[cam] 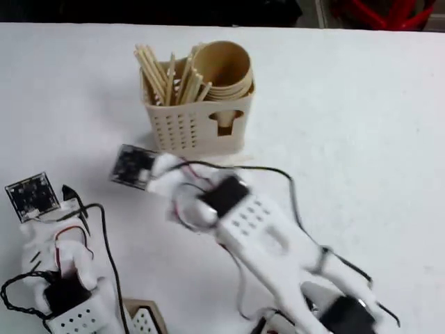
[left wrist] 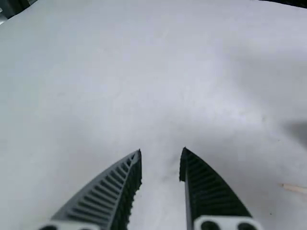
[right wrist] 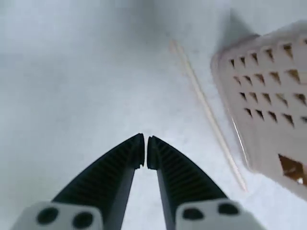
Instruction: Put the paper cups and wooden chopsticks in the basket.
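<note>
A plain white tabletop [cam: 361, 125] fills the scene, and beyond its far edge is a dark strip of room [cam: 139, 10] with a red object [cam: 389, 10] at the far right corner. At the near left of the high view the white left arm [cam: 62, 278] sits folded close to its base. In its own wrist view the left gripper [left wrist: 160, 152] hovers over bare table with its ribbed dark fingers [left wrist: 120, 187] spread a little apart and nothing between them. A thin pale stick end [left wrist: 293, 188] lies on the surface a short way off. Towards the middle, at the far side of the table, stands the cream perforated plastic basket [cam: 191, 129]. It holds a bundle of pale wooden chopsticks [cam: 167, 76] upright in its left part and a stack of tan paper cups [cam: 222, 66] in its right part. From the near right, the white right arm [cam: 264, 236] stretches diagonally across, its wrist ending just in front of the basket. In the right wrist view the right gripper [right wrist: 145, 140] has its tips pressed together on nothing. A single wooden chopstick [right wrist: 206, 110] lies flat on the table ahead of it, close along the basket's wall [right wrist: 268, 96] and apart from the fingers.
</note>
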{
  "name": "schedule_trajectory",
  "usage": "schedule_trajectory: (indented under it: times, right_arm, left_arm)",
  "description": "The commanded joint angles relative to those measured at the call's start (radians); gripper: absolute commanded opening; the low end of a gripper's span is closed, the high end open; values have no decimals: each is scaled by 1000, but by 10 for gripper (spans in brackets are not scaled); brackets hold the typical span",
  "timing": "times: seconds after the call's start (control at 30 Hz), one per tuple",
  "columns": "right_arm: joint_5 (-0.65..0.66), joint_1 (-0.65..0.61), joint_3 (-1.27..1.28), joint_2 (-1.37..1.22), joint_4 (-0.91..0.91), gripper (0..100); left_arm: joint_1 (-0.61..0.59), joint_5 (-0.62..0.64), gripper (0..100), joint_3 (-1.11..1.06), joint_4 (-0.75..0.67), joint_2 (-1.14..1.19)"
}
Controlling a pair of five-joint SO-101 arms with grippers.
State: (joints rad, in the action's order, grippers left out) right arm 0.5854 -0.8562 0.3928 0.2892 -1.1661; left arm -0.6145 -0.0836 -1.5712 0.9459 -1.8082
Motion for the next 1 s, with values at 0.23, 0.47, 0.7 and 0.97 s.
schedule_trajectory:
  times: [0.23, 0.47, 0.7, 0.97]
  right_arm:
    - [166, -36, -445, -515, 12, 234]
    - [222, -54, -644, -740, 12, 234]
    - [221, -48, -855, -943, 12, 234]
    - [221, -13, -988, -1090, 10, 233]
  left_arm:
    - [-12, 9, 146, 37, -3, -15]
    - [-12, 9, 146, 37, -3, -15]
    - [-12, 8, 146, 37, -3, -15]
    - [-12, 6, 146, 37, -3, -15]
